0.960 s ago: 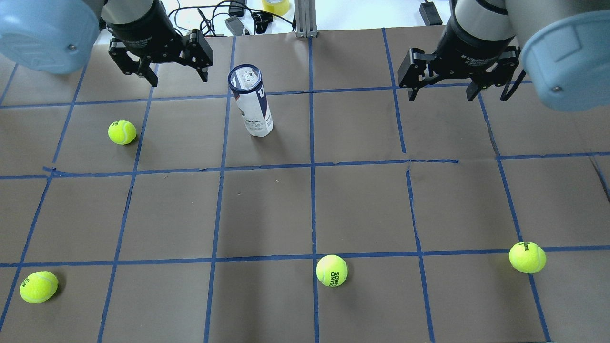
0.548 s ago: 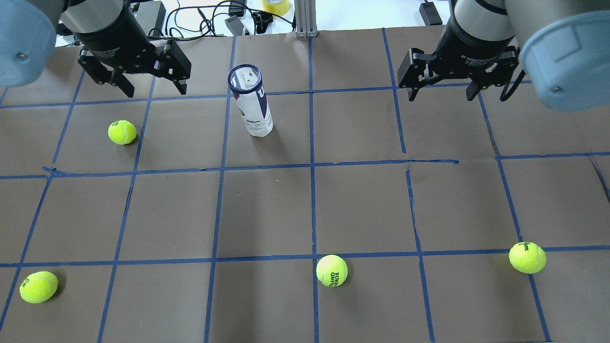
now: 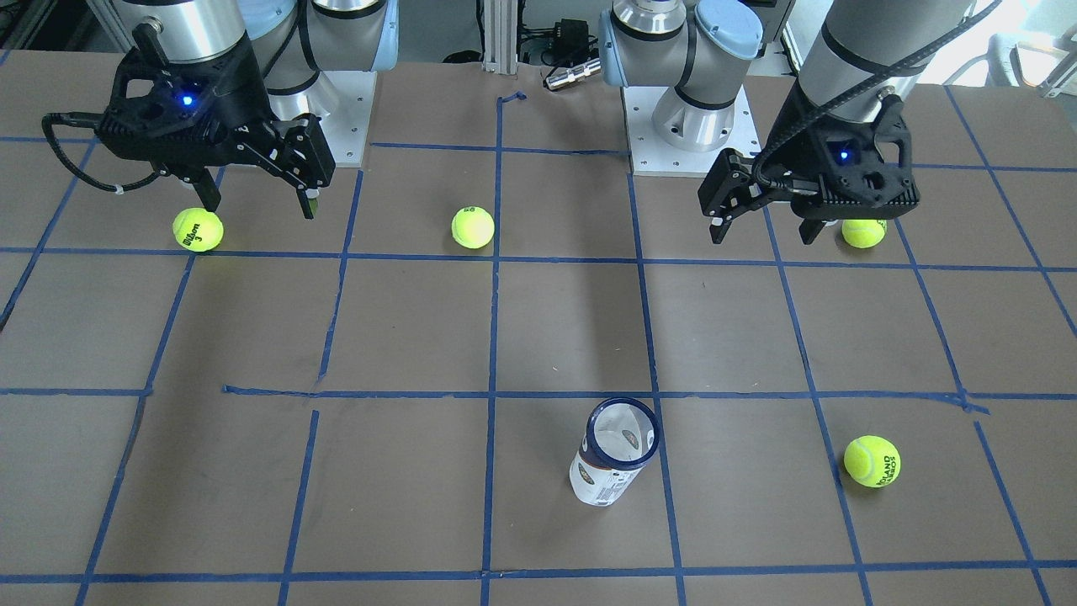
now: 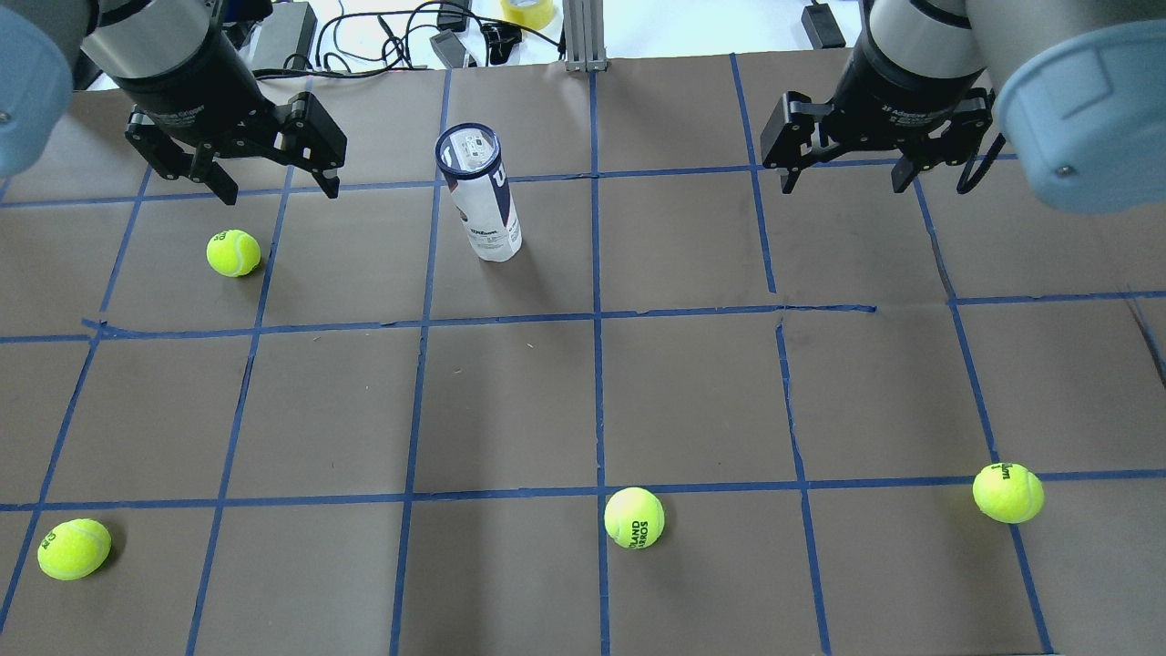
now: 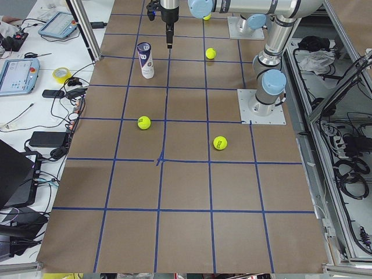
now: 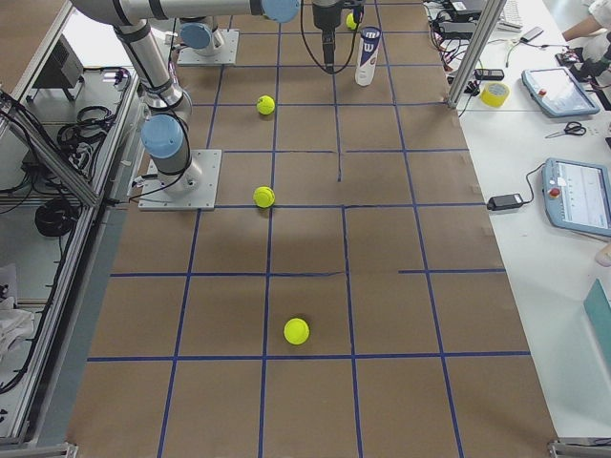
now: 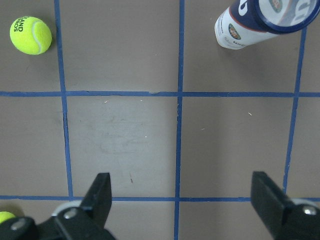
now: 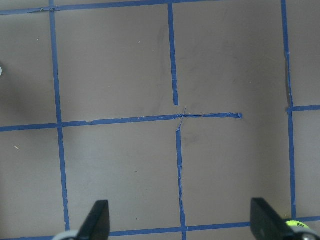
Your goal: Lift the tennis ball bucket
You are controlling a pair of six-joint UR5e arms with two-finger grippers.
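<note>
The tennis ball bucket is a slim white can with a navy band and stands upright at the far middle of the table. It also shows in the front view and at the top right of the left wrist view. My left gripper is open and empty, hanging above the table to the left of the can and apart from it. In the front view the left gripper is on the right. My right gripper is open and empty at the far right, well away from the can.
Several loose yellow-green tennis balls lie on the brown, blue-taped table: one near the left gripper, one front left, one front middle, one front right. Cables and a metal post sit at the far edge.
My left gripper has moved left, away from the can, staying open. The right gripper and the can have not moved.
</note>
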